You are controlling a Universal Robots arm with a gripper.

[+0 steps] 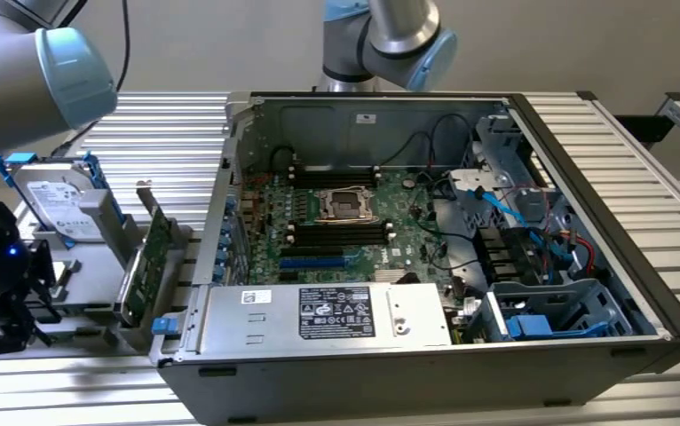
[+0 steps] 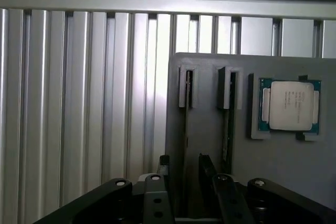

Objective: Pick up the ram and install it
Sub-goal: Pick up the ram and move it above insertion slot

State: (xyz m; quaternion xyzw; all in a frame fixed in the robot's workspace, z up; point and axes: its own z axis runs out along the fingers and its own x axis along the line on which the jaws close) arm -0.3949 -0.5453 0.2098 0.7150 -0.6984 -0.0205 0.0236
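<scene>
While the ram (image 2: 187,124) stands on edge in a slot of the grey holder (image 2: 278,182), seen only as a thin dark line from above, the gripper (image 2: 185,162) hangs right over it. Its fingers (image 2: 164,163) are partly open, one on each side of the stick, and they grip nothing. A second stick (image 2: 227,129) sits in the neighbouring slot just beside it, and past that a processor chip (image 2: 290,106) lies in its own pocket. The holder rests on the ribbed worktop (image 2: 79,103), at the exterior view's left of the open computer case (image 1: 660,311), well apart from the motherboard (image 1: 316,222).

I judge this to be the pick-up step, with the grasp not yet made. A sound grip calls for the fingers centred on the stick's flat faces, clear of its neighbour, and a straight pull out of the slot.
</scene>
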